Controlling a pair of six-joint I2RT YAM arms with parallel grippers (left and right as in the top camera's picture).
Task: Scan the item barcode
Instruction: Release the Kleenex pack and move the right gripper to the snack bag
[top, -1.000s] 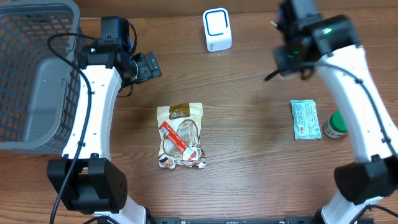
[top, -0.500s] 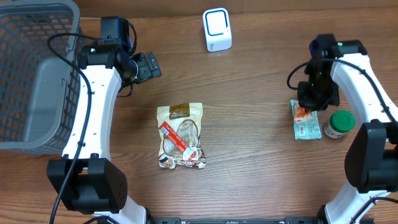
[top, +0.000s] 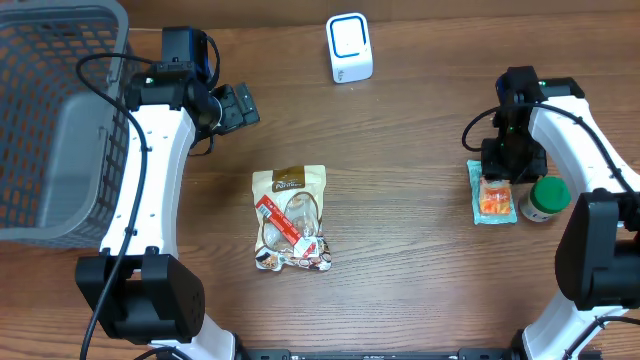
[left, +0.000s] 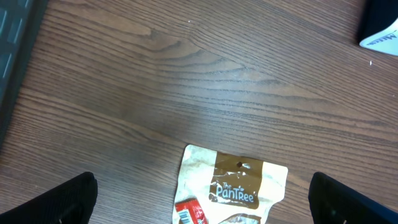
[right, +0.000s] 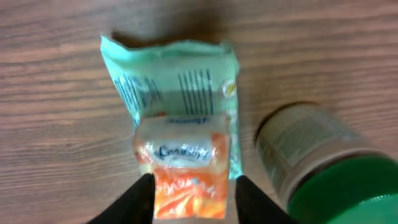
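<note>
**A:** R arm status?

**B:** Right gripper (right: 194, 198) is over the small orange-and-clear plastic snack pack (right: 185, 168). The pack lies on a flat pale-green foil packet (right: 168, 81), just beside a green-lidded jar (right: 323, 180). Jaws parted, straddling the pack, no pinch visible. Left gripper (left: 202, 199) spread wide, holding nothing.

**A:** Step?

**B:** Prob. release stage. Pack's well apart from the white-and-blue box scanner (top: 349, 47). Next you'd open fully and leave the pack on the packet under it. Then lift away empty.

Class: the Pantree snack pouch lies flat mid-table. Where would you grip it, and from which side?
Probably the brown sealed header at the top of the pouch, approached from above with jaws across that edge. The pouch lies flat, label up, so its faces offer no pinch; the thin header end does.
</note>
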